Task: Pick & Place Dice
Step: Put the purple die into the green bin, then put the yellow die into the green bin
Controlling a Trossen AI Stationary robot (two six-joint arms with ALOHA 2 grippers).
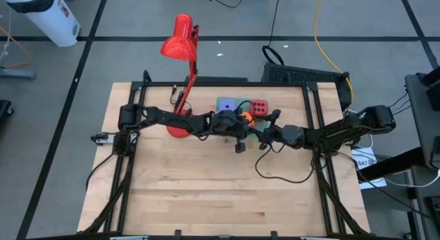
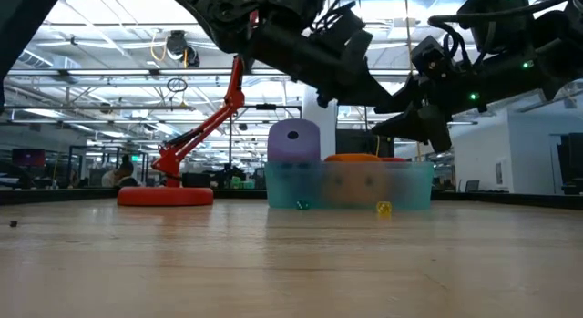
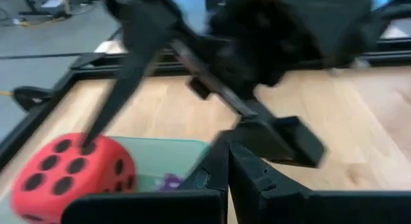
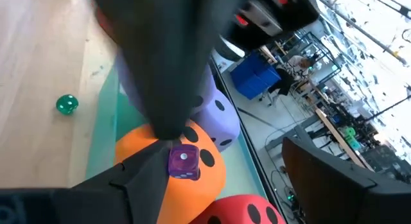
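No legible text, brand, label or number anywhere in these views, except large printed letters on white sheet at right of table. Only number-like marks are dark pips on dice: red die [image 3: 70,172] shows six-pip face in left wrist view, purple die shows single pip in low view. White cylinder [image 1: 47,16] on floor carries a red mark, too small to read.
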